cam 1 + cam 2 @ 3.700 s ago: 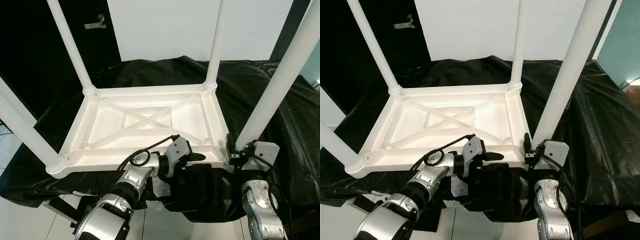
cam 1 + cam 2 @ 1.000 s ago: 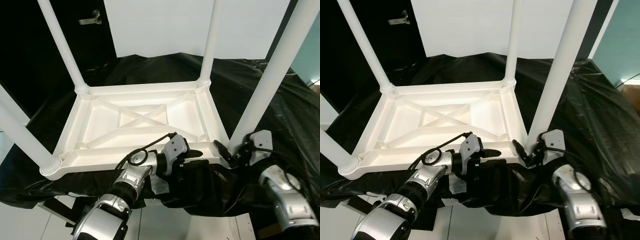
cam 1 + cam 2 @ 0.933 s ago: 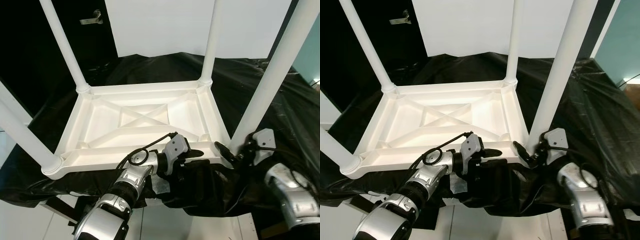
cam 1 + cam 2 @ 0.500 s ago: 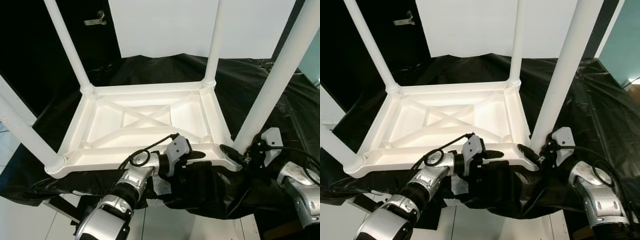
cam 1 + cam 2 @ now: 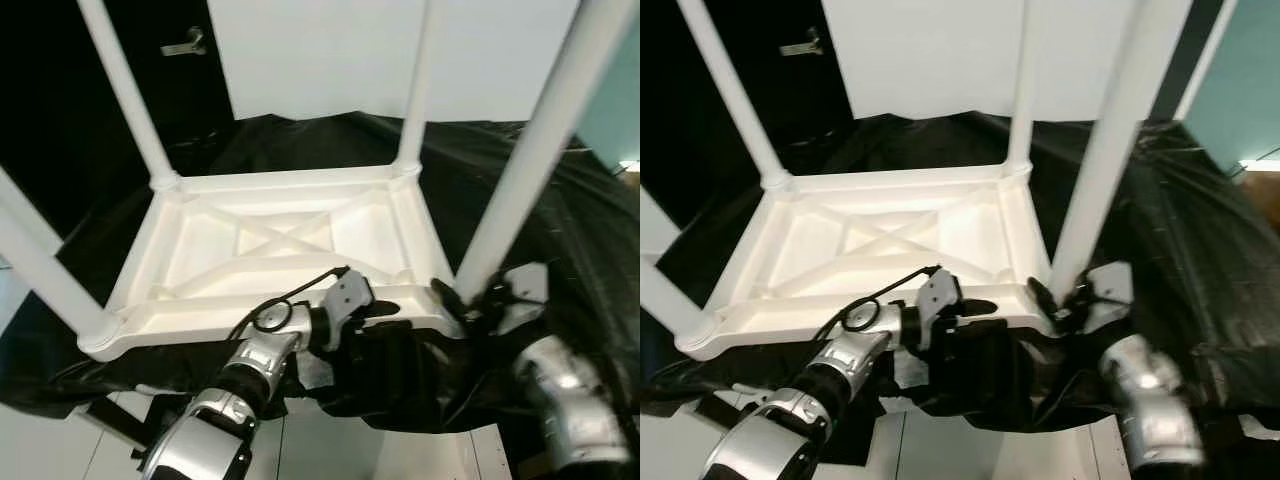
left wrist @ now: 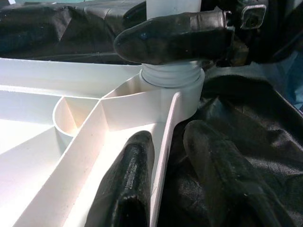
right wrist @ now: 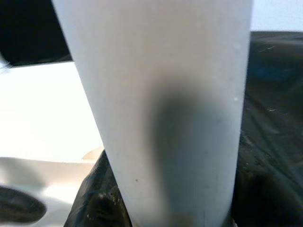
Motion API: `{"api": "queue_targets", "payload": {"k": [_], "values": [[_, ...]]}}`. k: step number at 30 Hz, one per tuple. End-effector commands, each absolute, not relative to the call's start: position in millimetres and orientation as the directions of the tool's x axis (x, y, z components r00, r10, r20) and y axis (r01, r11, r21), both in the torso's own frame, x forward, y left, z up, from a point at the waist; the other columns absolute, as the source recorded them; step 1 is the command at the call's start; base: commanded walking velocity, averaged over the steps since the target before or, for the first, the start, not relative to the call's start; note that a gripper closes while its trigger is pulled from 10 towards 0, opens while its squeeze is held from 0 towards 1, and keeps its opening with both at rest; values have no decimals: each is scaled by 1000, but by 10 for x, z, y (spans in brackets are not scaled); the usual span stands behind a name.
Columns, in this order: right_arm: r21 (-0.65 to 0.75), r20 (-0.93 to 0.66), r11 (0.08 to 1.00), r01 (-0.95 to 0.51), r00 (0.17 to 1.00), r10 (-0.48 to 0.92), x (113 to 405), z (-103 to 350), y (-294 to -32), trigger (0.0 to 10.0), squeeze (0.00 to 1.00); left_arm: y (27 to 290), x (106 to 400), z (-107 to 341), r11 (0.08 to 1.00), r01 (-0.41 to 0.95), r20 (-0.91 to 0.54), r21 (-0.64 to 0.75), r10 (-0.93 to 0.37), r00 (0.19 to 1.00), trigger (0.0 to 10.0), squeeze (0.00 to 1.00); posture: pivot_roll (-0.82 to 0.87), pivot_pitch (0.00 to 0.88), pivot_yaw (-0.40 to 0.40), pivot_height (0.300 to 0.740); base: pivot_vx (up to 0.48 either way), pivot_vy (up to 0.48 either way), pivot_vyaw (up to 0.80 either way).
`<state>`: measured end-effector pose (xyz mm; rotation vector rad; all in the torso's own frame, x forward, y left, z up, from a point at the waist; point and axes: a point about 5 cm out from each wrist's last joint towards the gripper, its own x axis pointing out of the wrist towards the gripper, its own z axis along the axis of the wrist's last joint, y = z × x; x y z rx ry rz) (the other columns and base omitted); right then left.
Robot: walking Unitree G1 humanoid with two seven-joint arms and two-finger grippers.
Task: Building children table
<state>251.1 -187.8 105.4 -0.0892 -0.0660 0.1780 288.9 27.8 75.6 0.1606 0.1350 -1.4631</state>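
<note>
I have the white table [image 5: 290, 250] lying upside down on the surface [image 5: 560, 210], which is draped in black sheeting, with all four legs pointing up and its ribbed underside facing me. The one thing my next move turns on, as I judge it, is the near right leg [image 5: 520, 160]: its long axis rises steeply from its corner socket [image 6: 173, 90], leaning a little to my right in the head views, and that corner sits at the near right of the table, just in front of my right arm, so the right tool [image 5: 462, 305] is the nearer one and meets the leg side-on at its base. I judge the leg is being seated or turned into the socket, not yet confirmed tight. My left tool [image 5: 385, 315] is on the near edge of the table [image 6: 161, 156], a short way to the left of that corner, with one finger inside the rim and one outside, at a narrow gap that straddles the rim. The left wrist view gives me what the head views cannot: the ridged collar [image 6: 170, 75] at the foot of the leg above the socket, and one black finger [image 6: 173, 38] of the right tool lying across it. The right wrist view has the leg [image 7: 161, 109] blurred and close, and I cannot tell whether the right tool is clamped on it or merely resting against it.
</note>
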Motion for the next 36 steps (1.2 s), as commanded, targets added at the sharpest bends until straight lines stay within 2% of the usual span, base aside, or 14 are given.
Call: {"api": "queue_targets", "payload": {"k": [1, 7, 14, 15, 16, 17, 21, 22, 28, 29, 30, 31, 33, 36], "values": [[-109, 3, 989, -95, 995, 96, 2481, 935, -1905, 0, 0, 342, 2642, 374, 36, 992, -318, -125, -948, -6, 10000, 0, -108, 0, 19, 740, 0, 0, 0], [8, 11, 994, 113, 993, -114, 2429, 875, -1798, 0, 0, 344, 2643, 373, 38, 992, -318, -123, -948, -3, 10000, 0, -109, 0, 19, 740, 0, 0, 0], [9, 44, 991, 132, 990, -133, 2525, 941, -1705, 0, 0, 321, 2639, 375, 35, 992, -316, -123, -949, -6, 10000, 0, -100, 0, 10, 740, 0, 0, 0], [3, 39, 991, 132, 991, -132, 2520, 933, -1698, 3647, 0, 318, 2641, 378, 37, 992, -314, -122, -950, -3, 10000, 0, -98, 0, 7, 740, 0, 0, 0], [1, 36, 991, 133, 990, -133, 2516, 929, -1695, 3647, 0, 317, 2641, 380, 38, 992, -313, -122, -950, -2, 10000, 0, -98, 0, 7, 740, 0, 0, 0], [0, 30, 992, 126, 992, -126, 2517, 924, -1692, 10000, 0, 319, 2641, 379, 41, 992, -311, -122, -950, 1, 10000, 0, -97, 0, 6, 740, 0, 0, 0], [0, 34, 994, 105, 994, -105, 2518, 934, -1677, 10000, 20, 329, 2631, 369, 44, 991, -309, -125, -951, 4, 10000, 0, -97, 0, 5, 740, 0, 0, 0], [-13, 35, 997, 71, 997, -71, 2523, 939, -1681, 10000, 1000, 334, 2621, 360, 45, 991, -310, -128, -951, 3, 10000, 0, -100, 0, 6, 740, 0, 0, 0], [-57, 40, 998, 7, 999, -5, 2537, 956, -1693, 10000, 1000, 339, 2612, 351, 45, 990, -310, -131, -951, 2, 10000, 0, -100, 0, 6, 740, 0, 0, 0], [-137, 78, 988, -78, 993, 89, 2545, 1023, -1691, 10000, 0, 338, 2611, 351, 45, 990, -310, -132, -951, 1, 10000, 0, -108, 0, 10, 740, 0, 0, 0], [-205, 100, 962, -183, 973, 206, 2549, 1103, -1697, 10000, 0, 332, 2614, 355, 43, 990, -309, -132, -951, 0, 10000, 0, -115, 0, 12, 740, 0, 0, 0], [-205, 100, 962, -183, 973, 206, 2549, 1103, -1697, 10000, 0, 332, 2614, 355, 43, 990, -309, -132, -951, 0, 10000, 0, -115, 0, 12, 740, 0, 0, 0], [-271, 99, 914, -302, 936, 339, 2555, 1197, -1738, 10000, 0, 318, 2615, 361, 39, 990, -309, -132, -951, -4, 10000, 0, -120, 0, 11, 740, 0, 0, 0], [-288, 38, 863, -416, 895, 444, 2569, 1245, -1839, 10000, 0, 299, 2612, 365, 34, 991, -307, -132, -952, -8, 10000, 0, -123, 0, 13, 740, 0, 0, 0]]}}
